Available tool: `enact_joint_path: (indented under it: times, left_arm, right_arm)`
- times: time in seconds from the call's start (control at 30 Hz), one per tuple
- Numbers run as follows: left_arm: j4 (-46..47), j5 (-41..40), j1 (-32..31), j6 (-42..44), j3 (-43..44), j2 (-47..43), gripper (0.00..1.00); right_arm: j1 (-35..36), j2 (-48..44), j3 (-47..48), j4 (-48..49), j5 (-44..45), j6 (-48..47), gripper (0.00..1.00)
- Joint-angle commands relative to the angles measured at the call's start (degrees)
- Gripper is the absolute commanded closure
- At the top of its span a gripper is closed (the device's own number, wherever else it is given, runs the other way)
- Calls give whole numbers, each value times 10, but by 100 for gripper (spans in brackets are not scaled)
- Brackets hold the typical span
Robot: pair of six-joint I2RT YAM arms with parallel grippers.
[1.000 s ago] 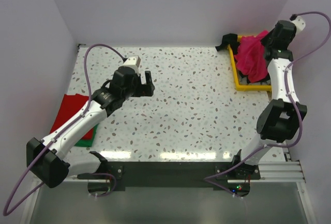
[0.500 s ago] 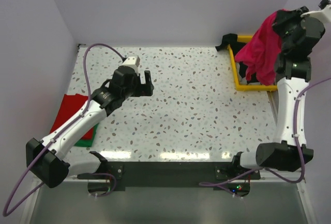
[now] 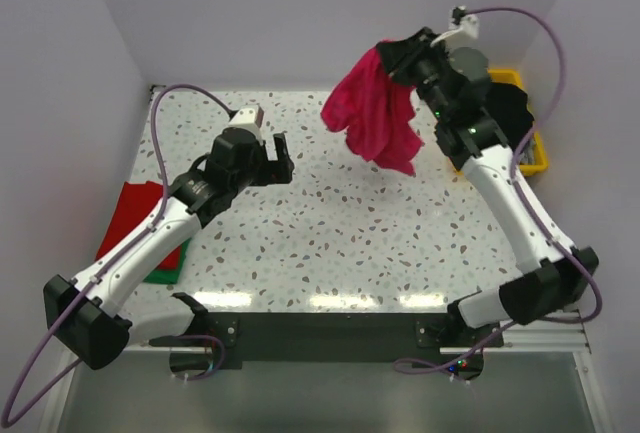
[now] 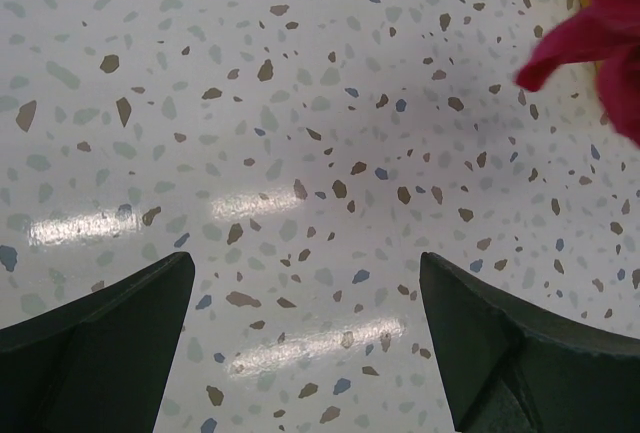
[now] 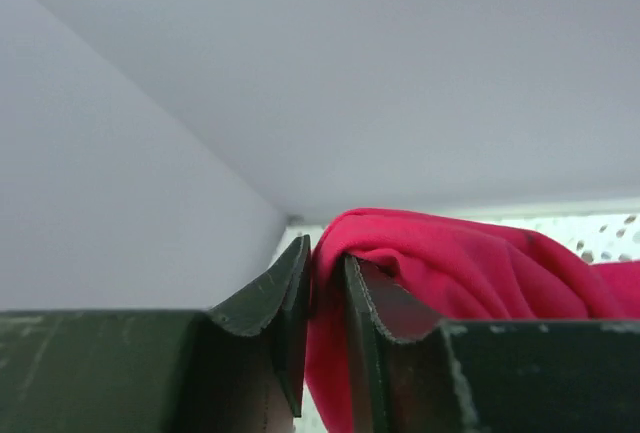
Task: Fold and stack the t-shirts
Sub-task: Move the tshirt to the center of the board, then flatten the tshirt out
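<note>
Speckled white table (image 3: 350, 233) below | right gripper (image 5: 328, 253) clamped on hanging magenta-pink cloth t-shirt (image 3: 372, 118) | left gripper (image 4: 305, 283) wide apart, empty | advice: lower slowly, spread flat.

CENTRE: speckled table (image 3: 380, 243) open down the near middle | MID-AIR: magenta-pink t-shirt (image 3: 372, 118) hangs from the right gripper (image 3: 397, 51), curtaining the far middle | LEFT: left gripper (image 3: 281, 156) hovers near it, apart; red t-shirt (image 3: 132, 211) at the edge | RIGHT: yellow tray (image 3: 538, 155) fills the far corner
</note>
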Motion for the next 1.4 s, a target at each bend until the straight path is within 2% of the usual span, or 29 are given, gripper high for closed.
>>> enact_joint_path:
  times: [0.0, 0.07, 0.13, 0.3, 0.53, 0.67, 0.83, 0.93, 1.1, 1.3, 1.37]
  left_arm:
    - [8, -8, 4, -18, 15, 4, 0]
    - [9, -3, 4, -24, 9, 13, 0]
    - [16, -2, 4, -30, 1, 17, 0]
    - [44, 0, 4, -58, -42, 35, 0]
    - [94, 8, 6, -88, -52, 115, 1]
    - [105, -16, 20, -122, -21, 191, 5]
    - [146, 15, 77, -164, -21, 251, 16]
    - [188, 22, 97, -177, -31, 279, 16]
    - [243, 43, 107, -179, -26, 325, 23]
    - [245, 46, 107, -184, -14, 359, 33]
    - [244, 41, 107, -187, -14, 367, 42]
  right_arm:
    - [34, 102, 14, 1, -22, 2, 75]
    - [35, 177, 67, -50, -67, 1, 64]
    - [35, 206, 82, -90, -84, -7, 53]
    - [34, 199, -11, -79, -54, -15, 39]
    - [35, 161, -169, -44, -30, -24, 40]
    - [35, 166, -240, -10, -63, -9, 47]
    - [35, 168, -278, 6, -91, 1, 53]
    - [36, 164, -294, 24, -94, 6, 54]
    - [38, 175, -300, 32, -98, 7, 55]
    - [38, 184, -302, 37, -98, 11, 56]
    - [38, 187, -303, 39, -98, 11, 56]
